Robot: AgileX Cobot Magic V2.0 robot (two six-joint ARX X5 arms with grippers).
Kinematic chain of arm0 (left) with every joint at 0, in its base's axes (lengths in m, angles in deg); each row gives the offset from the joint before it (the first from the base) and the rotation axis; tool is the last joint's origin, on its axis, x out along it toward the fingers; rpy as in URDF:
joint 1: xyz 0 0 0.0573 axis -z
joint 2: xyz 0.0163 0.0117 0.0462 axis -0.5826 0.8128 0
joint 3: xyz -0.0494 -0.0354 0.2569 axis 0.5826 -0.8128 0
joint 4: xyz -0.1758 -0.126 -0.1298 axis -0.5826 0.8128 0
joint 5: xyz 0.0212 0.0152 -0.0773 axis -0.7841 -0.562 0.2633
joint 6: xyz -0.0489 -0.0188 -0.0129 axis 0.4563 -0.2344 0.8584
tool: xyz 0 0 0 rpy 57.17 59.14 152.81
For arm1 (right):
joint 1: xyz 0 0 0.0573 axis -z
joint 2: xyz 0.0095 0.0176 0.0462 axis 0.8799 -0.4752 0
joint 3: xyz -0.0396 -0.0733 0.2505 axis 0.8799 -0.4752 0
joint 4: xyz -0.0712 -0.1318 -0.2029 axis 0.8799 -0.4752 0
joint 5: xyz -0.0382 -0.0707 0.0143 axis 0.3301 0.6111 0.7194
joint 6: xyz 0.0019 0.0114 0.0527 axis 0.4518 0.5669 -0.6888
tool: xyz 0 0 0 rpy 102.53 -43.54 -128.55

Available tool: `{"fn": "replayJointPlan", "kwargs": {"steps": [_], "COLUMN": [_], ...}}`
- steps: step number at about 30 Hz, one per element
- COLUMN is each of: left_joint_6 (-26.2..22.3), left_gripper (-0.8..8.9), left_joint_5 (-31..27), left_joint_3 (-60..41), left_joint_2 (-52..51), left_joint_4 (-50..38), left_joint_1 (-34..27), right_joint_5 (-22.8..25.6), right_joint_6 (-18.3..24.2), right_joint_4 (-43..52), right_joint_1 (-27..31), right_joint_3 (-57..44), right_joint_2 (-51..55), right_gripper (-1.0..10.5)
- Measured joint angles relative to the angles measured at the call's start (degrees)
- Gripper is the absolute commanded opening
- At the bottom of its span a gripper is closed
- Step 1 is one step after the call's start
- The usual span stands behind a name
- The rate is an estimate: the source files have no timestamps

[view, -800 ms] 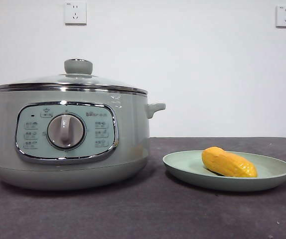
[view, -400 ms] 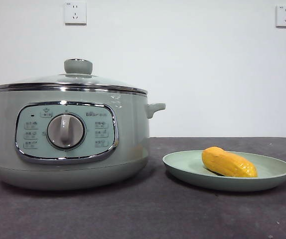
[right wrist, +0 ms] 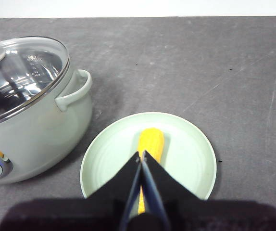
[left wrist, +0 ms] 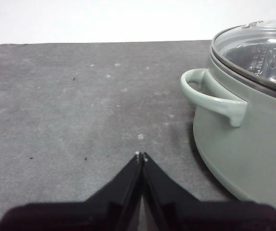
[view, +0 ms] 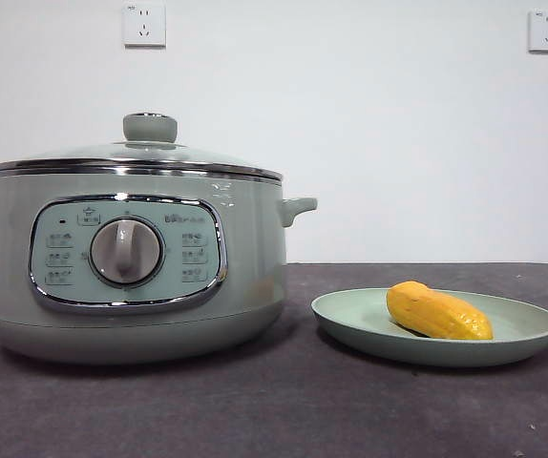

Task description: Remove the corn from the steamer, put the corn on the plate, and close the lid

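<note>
You're seeing corn (view: 438, 312) lying on the plate (view: 350, 320) at the steamer's (view: 255, 286) 3 o'clock, lid (view: 136, 157) sitting on, both grippers (left (left wrist: 140, 156), right (right wrist: 140, 155)) pressed together, empty; any low sweep risks nudging the plate

Front view: the large round sage-green electric steamer (view: 131, 262) fills the left half of the frame, standing on the dark grey desk (view: 274, 410). The round glass lid with green knob (view: 140, 153) sits closed on it. Lower right, apart from the steamer, lies the shallow pale green plate (view: 350, 320), with the stubby yellow-orange corn cob (view: 438, 311) on it. Two wall sockets (view: 144, 24) sit along the frame's top.
</note>
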Motion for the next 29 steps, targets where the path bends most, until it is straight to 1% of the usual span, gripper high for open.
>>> {"fn": "replayJointPlan", "kwargs": {"steps": [10, 13, 15, 17, 19, 22, 23, 25, 29], "left_joint_6": [0.0, 0.0, 0.0, 0.0, 0.0, 0.0, 0.0, 0.0, 0.0], "left_gripper": [-0.03, -0.03, -0.03, -0.03, -0.03, -0.03, -0.03, -0.03, -0.03], "left_joint_5": [0.0, 0.0, 0.0, 0.0, 0.0, 0.0, 0.0, 0.0, 0.0], "left_joint_3": [0.0, 0.0, 0.0, 0.0, 0.0, 0.0, 0.0, 0.0, 0.0], "left_joint_2": [0.0, 0.0, 0.0, 0.0, 0.0, 0.0, 0.0, 0.0, 0.0], "left_joint_4": [0.0, 0.0, 0.0, 0.0, 0.0, 0.0, 0.0, 0.0, 0.0], "left_joint_1": [0.0, 0.0, 0.0, 0.0, 0.0, 0.0, 0.0, 0.0, 0.0], "right_joint_5": [0.0, 0.0, -0.3, -1.9, -4.5, -9.2, -9.9, -10.3, -10.3], "right_joint_6": [0.0, 1.0, 2.3, 3.6, 4.6, 5.2, 5.3, 5.6, 5.9], "right_joint_4": [-1.2, -3.0, -3.5, -1.6, 1.8, 6.6, 7.7, 9.7, 11.1], "right_joint_1": [0.0, 0.3, 1.5, 3.8, 7.2, 12.7, 14.1, 16.9, 20.6], "right_joint_3": [0.0, 0.0, -0.5, -1.8, -4.2, -8.6, -10.0, -13.4, -19.1], "right_joint_2": [0.0, 0.7, 2.1, 4.2, 7.0, 11.6, 13.0, 16.4, 22.4], "right_gripper": [0.0, 0.0, 0.0, 0.0, 0.0, 0.0, 0.0, 0.0, 0.0]}}
